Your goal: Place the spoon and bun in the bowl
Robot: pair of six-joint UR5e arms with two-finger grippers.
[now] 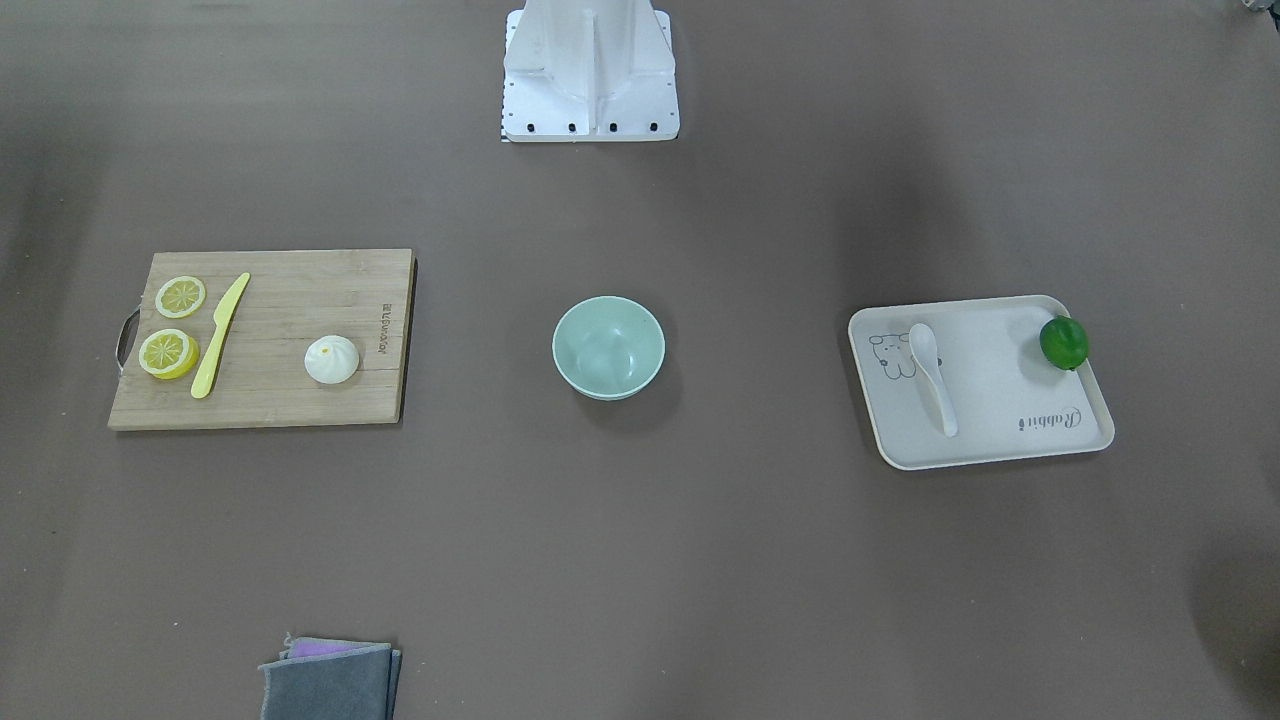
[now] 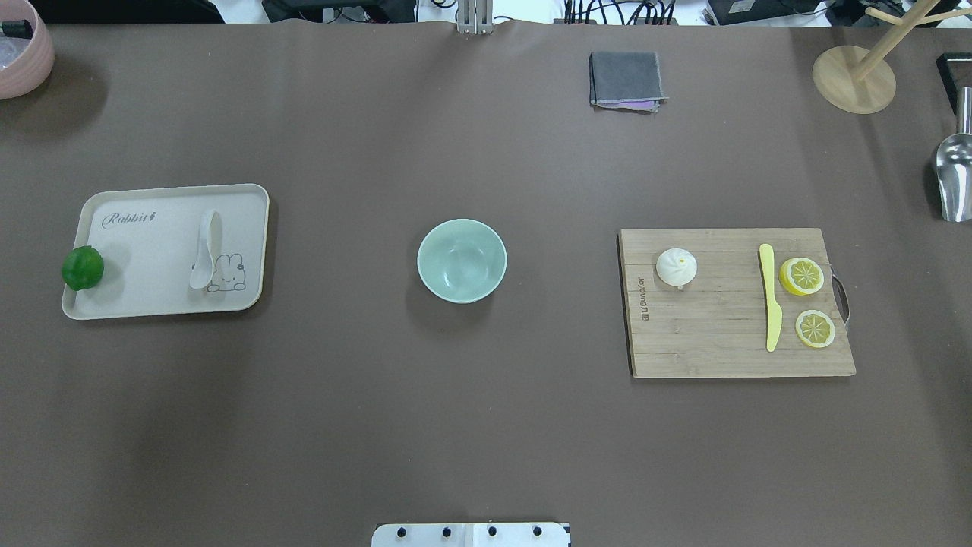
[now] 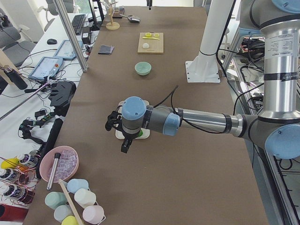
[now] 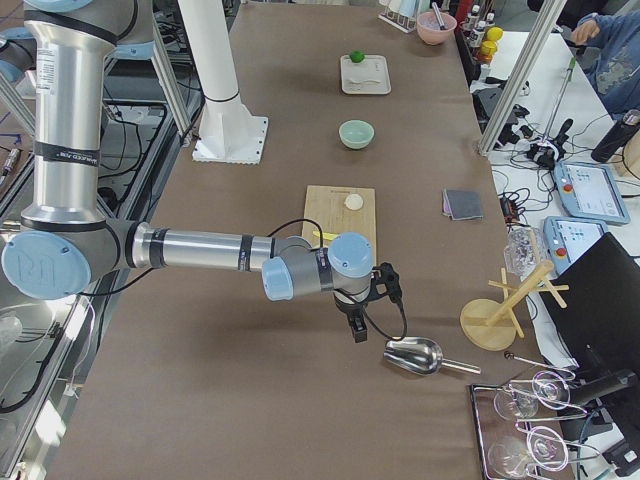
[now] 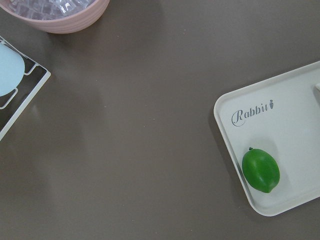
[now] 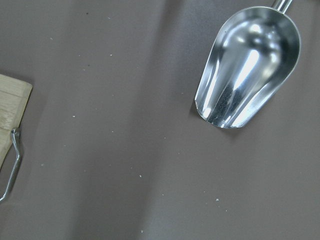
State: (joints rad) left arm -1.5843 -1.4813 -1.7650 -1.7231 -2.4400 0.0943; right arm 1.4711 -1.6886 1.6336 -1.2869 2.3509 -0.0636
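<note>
1. The left arm (image 3: 201, 121) was a silver-grey tube with pale blue caps on its round joints.
2. A thin black cable (image 3: 169, 96) looped over its wrist, at the end farthest from the pedestal (image 3: 213, 33); the left hand (image 3: 125, 143) was black.
3. The right arm (image 4: 200, 250) matched, and the right hand (image 4: 357, 328) was also black.
4. The pedestal was white, with black screws (image 1: 572, 127) lining its base plate.

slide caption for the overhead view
Empty bowl between tray with spoon and lime, and cutting board with bun, knife, lemon slices.
</note>
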